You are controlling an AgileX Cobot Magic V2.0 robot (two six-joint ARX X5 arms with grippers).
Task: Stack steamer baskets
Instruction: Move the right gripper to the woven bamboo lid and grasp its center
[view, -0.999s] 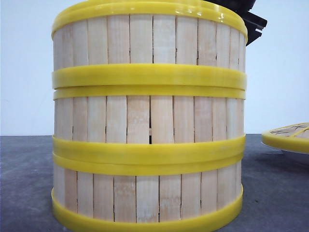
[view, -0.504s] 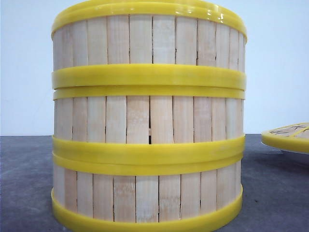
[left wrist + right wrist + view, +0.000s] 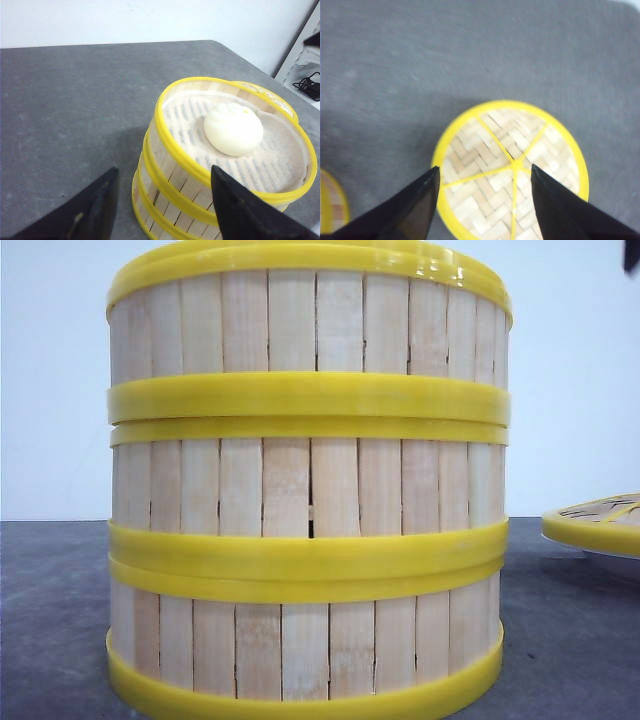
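The three steamer baskets (image 3: 308,480) sit one on top of another in a tall stack on the gray table (image 3: 55,620), and the top basket (image 3: 235,150) has a white bun (image 3: 233,129) lying inside it on a pale cloth. The left gripper (image 3: 162,207) is spread wide with nothing in it, up above the table right by the stack and not touching it. The right gripper (image 3: 485,202) is spread wide too, empty, hanging over the flat yellow lid (image 3: 512,170), which lies off to the right of the stack
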